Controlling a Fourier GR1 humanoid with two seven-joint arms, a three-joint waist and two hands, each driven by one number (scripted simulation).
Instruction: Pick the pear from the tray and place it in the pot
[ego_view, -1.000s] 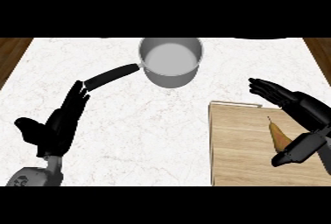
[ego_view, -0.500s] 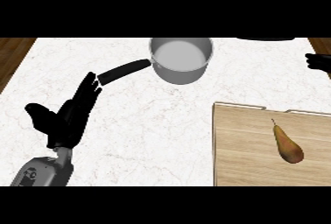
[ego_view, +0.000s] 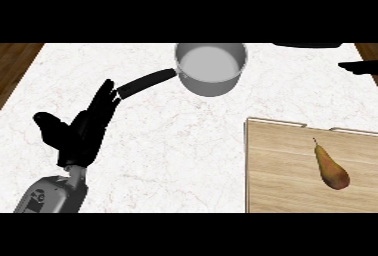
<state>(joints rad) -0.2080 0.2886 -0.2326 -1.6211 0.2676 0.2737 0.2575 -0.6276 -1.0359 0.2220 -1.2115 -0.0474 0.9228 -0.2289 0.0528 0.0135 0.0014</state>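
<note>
On wooden tray, pear lies free; left hand spread, right hand barely visible, fingers unreadable. Risk: pear rolls under blind reach.

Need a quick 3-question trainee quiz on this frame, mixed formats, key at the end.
1. True or false: the pear lies on the wooden tray.
2. Multiple choice: the pot has its black handle pointing toward: A) the tray, B) the left hand, C) the counter's far edge.
3. Fill in: the left hand's fingers are ___ and hold nothing.

Key: 1 true; 2 B; 3 straight (open). The right hand barely shows at the right edge, away from the pear.
</note>
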